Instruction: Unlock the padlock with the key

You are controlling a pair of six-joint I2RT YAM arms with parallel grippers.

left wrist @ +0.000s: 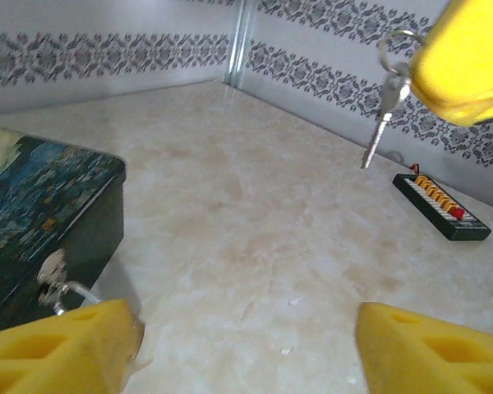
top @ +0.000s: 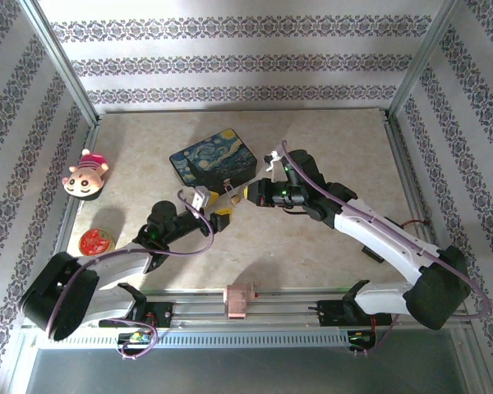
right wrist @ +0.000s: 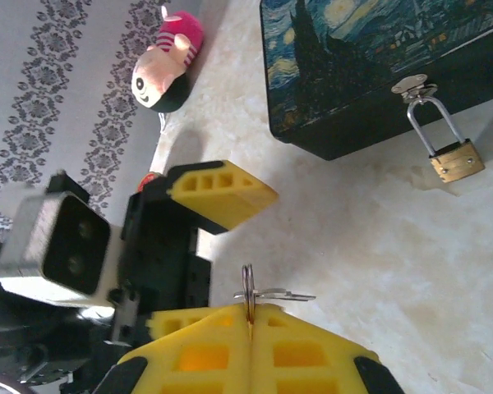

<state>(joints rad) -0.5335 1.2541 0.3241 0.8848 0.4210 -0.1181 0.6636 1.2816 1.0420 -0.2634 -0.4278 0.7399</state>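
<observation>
The tiny brass padlock [right wrist: 456,160] hangs by its thin silvery shackle from the front clasp [right wrist: 413,84] of the painted box [top: 212,156], its body resting on the table. My right gripper [right wrist: 249,310] is shut on the key ring [right wrist: 248,283], and the key [right wrist: 289,295] sticks out sideways from it, well short of the padlock. In the left wrist view the key [left wrist: 384,115] dangles up at the right. My left gripper [left wrist: 246,345] is open just in front of the box [left wrist: 41,222], well above the table. Its left finger [left wrist: 57,345] sits next to the shackle [left wrist: 70,289].
A pink plush toy [top: 86,174] lies at the left wall, with a red round object [top: 96,241] nearer. A black strip with red and orange buttons [left wrist: 442,205] lies on the table to the right. A pink block [top: 239,300] sits on the front rail.
</observation>
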